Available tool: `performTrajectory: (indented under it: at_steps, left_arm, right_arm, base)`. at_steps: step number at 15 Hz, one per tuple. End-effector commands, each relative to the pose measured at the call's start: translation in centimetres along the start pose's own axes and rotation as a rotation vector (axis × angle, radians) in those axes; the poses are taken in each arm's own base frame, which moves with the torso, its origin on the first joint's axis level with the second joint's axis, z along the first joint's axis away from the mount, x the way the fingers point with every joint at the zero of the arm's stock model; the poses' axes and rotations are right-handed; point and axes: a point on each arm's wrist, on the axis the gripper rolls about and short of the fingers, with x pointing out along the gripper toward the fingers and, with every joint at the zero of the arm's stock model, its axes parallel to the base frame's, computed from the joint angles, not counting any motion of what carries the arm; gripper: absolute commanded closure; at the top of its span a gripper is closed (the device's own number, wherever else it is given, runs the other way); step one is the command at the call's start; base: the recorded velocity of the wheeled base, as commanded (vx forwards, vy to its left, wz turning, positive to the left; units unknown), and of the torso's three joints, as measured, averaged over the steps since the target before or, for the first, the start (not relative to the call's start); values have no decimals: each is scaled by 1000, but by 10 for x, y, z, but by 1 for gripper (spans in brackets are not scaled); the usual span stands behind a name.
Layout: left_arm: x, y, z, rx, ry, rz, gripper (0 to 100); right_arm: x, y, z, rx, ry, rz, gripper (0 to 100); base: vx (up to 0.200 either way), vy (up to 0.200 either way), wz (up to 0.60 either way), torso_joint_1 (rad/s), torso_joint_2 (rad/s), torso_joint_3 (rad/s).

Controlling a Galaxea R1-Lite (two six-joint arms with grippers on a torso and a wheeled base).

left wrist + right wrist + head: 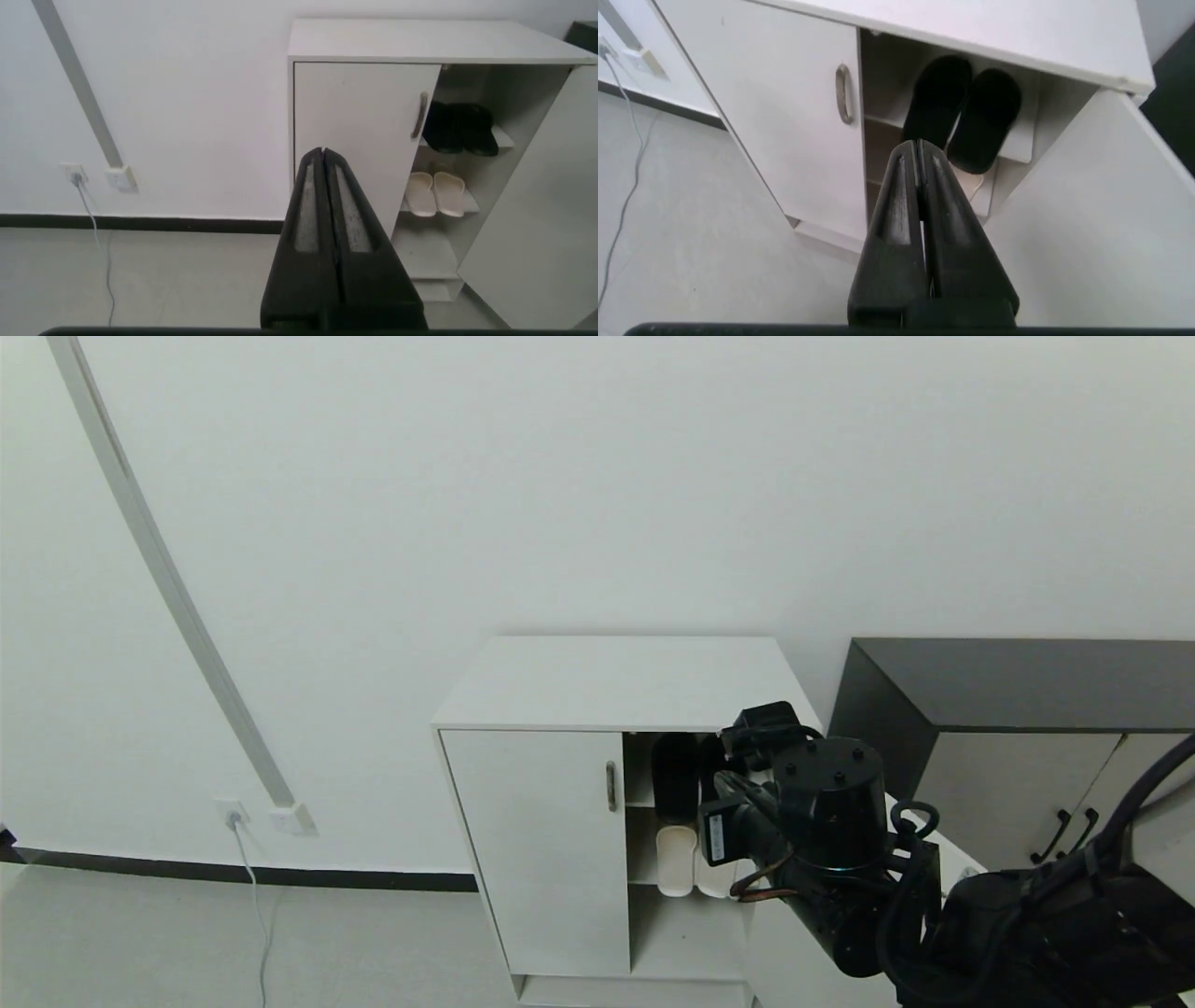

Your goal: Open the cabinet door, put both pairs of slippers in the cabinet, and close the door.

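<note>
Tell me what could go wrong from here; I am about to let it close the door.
The black slippers lean at the front of their shelf and may overhang it, so the door could catch them. The right gripper, shut, hangs before the open cabinet, beside the door; a swing of the door might bump it.
</note>
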Motion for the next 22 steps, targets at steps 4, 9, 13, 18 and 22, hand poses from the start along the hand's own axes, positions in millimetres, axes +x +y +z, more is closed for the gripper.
performTrajectory:
  at_steps: [4,9,13,18,22]
  left_arm:
    - [0,0,0,0,0,0,100]
    - [0,0,0,0,0,2,100]
    - [0,0,0,0,0,0,100]
    - [0,0,0,0,0,0,100]
    - [0,0,0,0,0,0,100]
  right_arm:
    - [0,-1,0,-1,0,-4,100]
    - [1,-2,-3,-25,11,-7,100]
    - [1,-3,-4,-28,14,-7,100]
    - [0,-4,-5,-32,18,-9,100]
    - [3,-8,-4,-28,17,-24,100]
  base:
    - [0,0,0,178,-387,-206]
    - [0,0,0,58,-131,-65]
    - [0,0,0,0,0,0]
    - [0,0,-480,0,-4,2]
    - [0,0,-600,8,2,-1]
